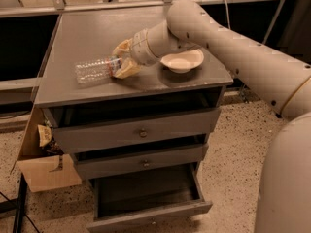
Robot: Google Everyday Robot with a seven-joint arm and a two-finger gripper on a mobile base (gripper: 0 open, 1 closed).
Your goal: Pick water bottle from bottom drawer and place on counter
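Observation:
The water bottle [94, 70] lies on its side on the left half of the counter [87, 33], its neck pointing right. My gripper [122, 62] is at that neck end, its tan fingers [127, 70] closed around the neck from either side. The arm reaches in from the right, passing over the counter. Below, the bottom drawer [148, 212] stands pulled out, and its dark inside shows nothing in it.
A shallow white bowl [182, 60] sits on the counter just right of my wrist. The two upper drawers [141, 134] with small knobs are slightly ajar. An open cardboard box [46, 171] stands on the floor left of the cabinet. Rails run behind the counter.

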